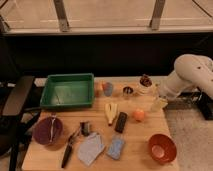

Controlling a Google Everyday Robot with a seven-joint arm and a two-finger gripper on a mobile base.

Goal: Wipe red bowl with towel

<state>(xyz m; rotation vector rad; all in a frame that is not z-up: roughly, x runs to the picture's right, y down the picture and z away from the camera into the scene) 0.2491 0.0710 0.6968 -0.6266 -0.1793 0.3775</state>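
Gripper (159, 103): spread, empty, over table's (137, 137) right edge. Towel (90, 148) at front edge, centre; red bowl (162, 148) in front right corner. Risk, as judged: seizing neighbouring blue pad (116, 147) instead, given closeness.

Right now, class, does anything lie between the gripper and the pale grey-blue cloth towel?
Yes. From the gripper at the picture's right, the round orange object and the black rectangular block lie on the straight line to the towel; reaching from above should clear them.
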